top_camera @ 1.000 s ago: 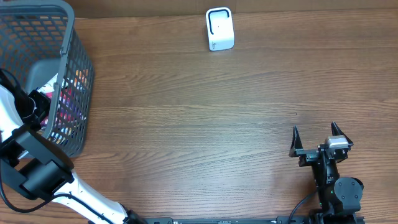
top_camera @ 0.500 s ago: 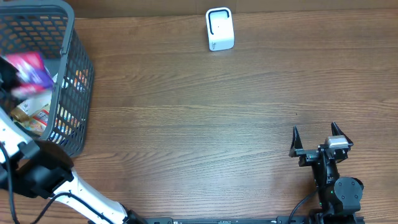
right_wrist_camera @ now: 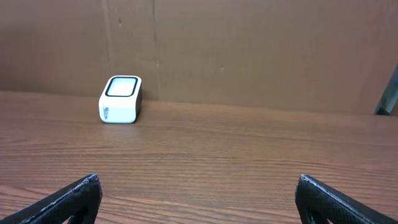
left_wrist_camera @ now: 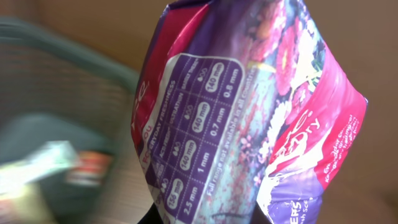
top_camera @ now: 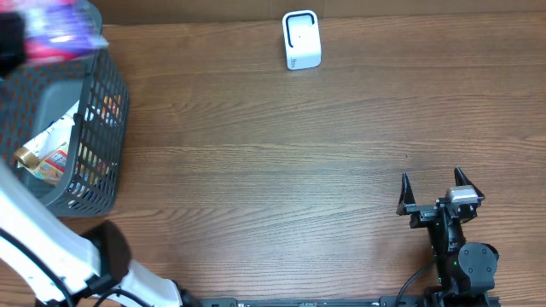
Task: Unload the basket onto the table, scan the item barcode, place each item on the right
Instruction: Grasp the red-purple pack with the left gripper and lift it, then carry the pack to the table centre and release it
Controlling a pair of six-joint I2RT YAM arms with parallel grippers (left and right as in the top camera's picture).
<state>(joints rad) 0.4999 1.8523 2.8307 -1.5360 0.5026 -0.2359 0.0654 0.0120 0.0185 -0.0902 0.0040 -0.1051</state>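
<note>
A mock shop checkout, rigged as a test bench: a wood-grain desk, a grey mesh shopping basket of packets at ten o'clock, a white scanner at twelve, and a cardboard wall behind.

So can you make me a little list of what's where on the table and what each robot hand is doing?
item: purple and pink packet, blurred, up above the basket's far corner
left gripper: shut on the packet
right gripper: open, holding nothing, low on the right side
basket: grey mesh basket at the left, other packets inside
scanner: white scanner at the far edge of the table
scanned: not yet, the packet is far from the scanner
</note>
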